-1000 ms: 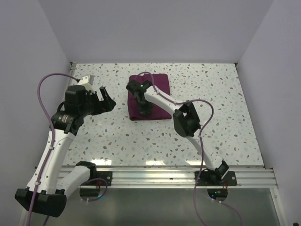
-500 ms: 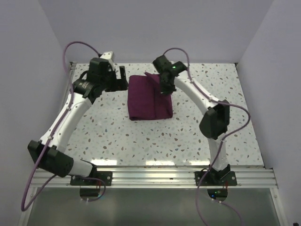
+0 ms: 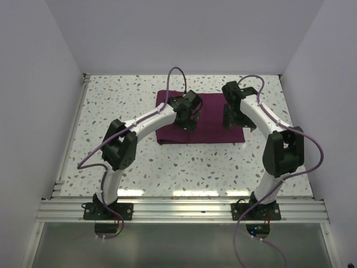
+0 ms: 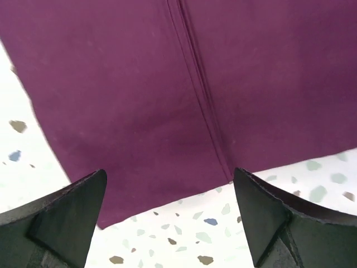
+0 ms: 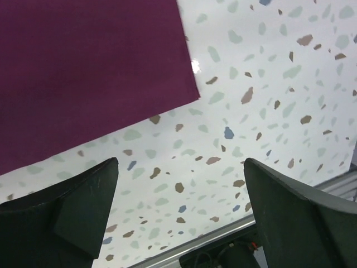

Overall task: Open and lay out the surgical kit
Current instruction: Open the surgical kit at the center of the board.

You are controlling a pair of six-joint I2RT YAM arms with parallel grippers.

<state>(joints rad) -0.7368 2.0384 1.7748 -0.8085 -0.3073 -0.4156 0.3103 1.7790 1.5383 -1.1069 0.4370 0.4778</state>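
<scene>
The surgical kit shows as a dark purple cloth wrap lying flat on the speckled table, wider than it is deep. My left gripper hangs open just above the cloth's left half. In the left wrist view the cloth has a fold seam running toward its near edge, and my left gripper holds nothing. My right gripper is open over the cloth's right end. In the right wrist view the cloth's corner lies straight ahead of my right gripper, which has only table beneath it.
The white speckled table is walled on the left, back and right. A metal rail carrying both arm bases runs along the near edge and also shows in the right wrist view, as the rail.
The cloth has been unfolded to the right and is now about twice as wide. My right gripper has opened and let it go. My left arm has swung from the far left to over the cloth.
</scene>
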